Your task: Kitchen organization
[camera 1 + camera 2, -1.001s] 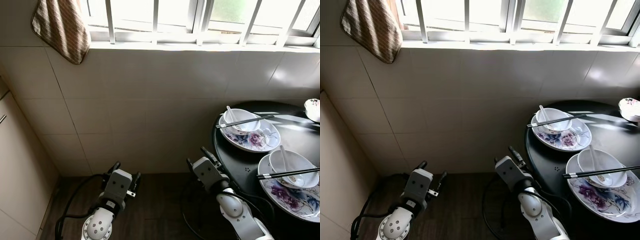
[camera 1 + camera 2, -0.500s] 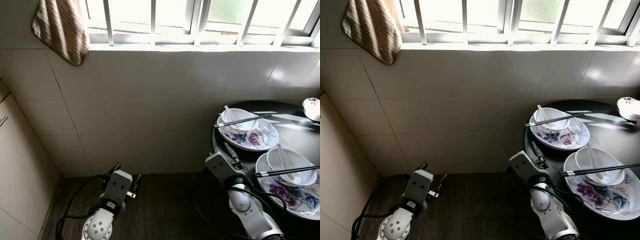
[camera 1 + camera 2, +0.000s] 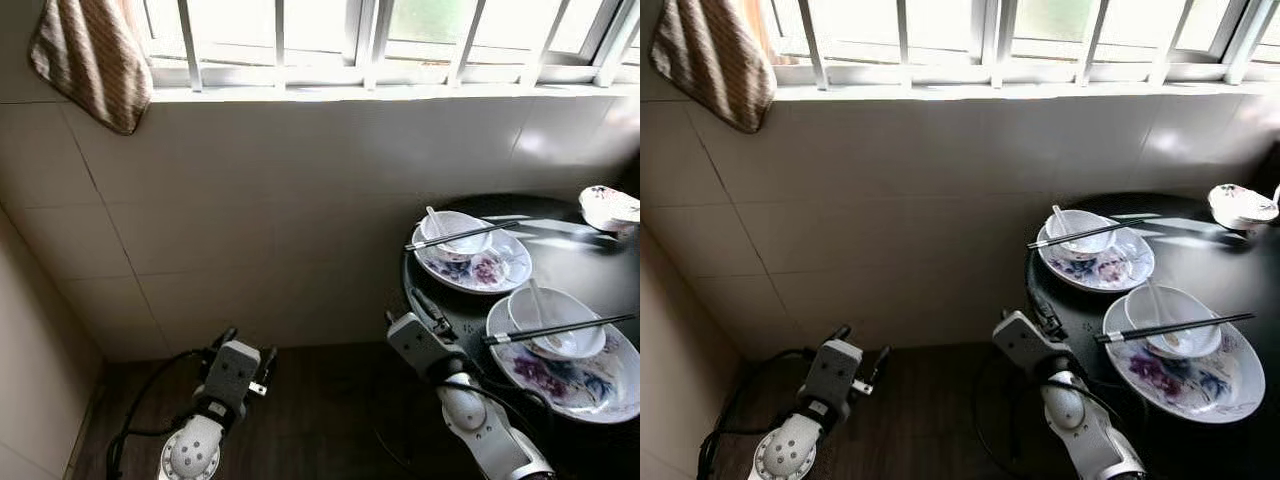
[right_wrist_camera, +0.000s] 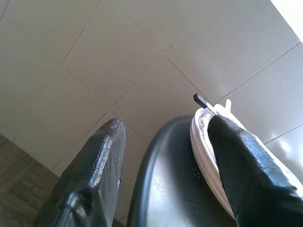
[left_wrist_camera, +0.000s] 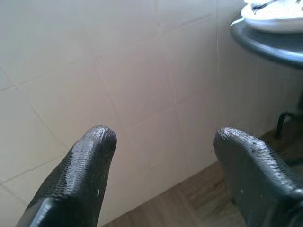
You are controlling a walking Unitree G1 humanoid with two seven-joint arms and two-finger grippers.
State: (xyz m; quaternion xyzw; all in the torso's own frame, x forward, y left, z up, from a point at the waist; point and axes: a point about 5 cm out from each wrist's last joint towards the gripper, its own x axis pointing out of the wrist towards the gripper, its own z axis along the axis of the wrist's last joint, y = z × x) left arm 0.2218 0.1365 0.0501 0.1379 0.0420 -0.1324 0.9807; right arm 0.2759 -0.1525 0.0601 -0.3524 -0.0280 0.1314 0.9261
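Note:
A round black table (image 3: pixel 470 312) stands at the right against the tiled wall. On it are two flowered plates. The far plate (image 3: pixel 497 272) carries a white bowl (image 3: pixel 452 229) with a spoon and black chopsticks (image 3: pixel 462 235) across it. The near plate (image 3: pixel 580 382) carries another bowl (image 3: pixel 556 318) with chopsticks (image 3: pixel 548 329). My right gripper (image 3: pixel 415 310) is open, low at the table's left edge and just short of the far plate (image 4: pixel 203 151). My left gripper (image 3: pixel 245 345) hangs open above the floor, facing the wall (image 5: pixel 156 71).
A small patterned bowl (image 3: pixel 608 207) sits at the table's far right. A striped towel (image 3: pixel 85 55) hangs beside the barred window at upper left. A cabinet side (image 3: pixel 25 340) stands at the left, and a black cable (image 3: pixel 150 400) lies on the dark wood floor.
The view has shifted, so everything sits further left in the picture. My right gripper has risen slightly and turned at the table's left edge. The left arm has not moved.

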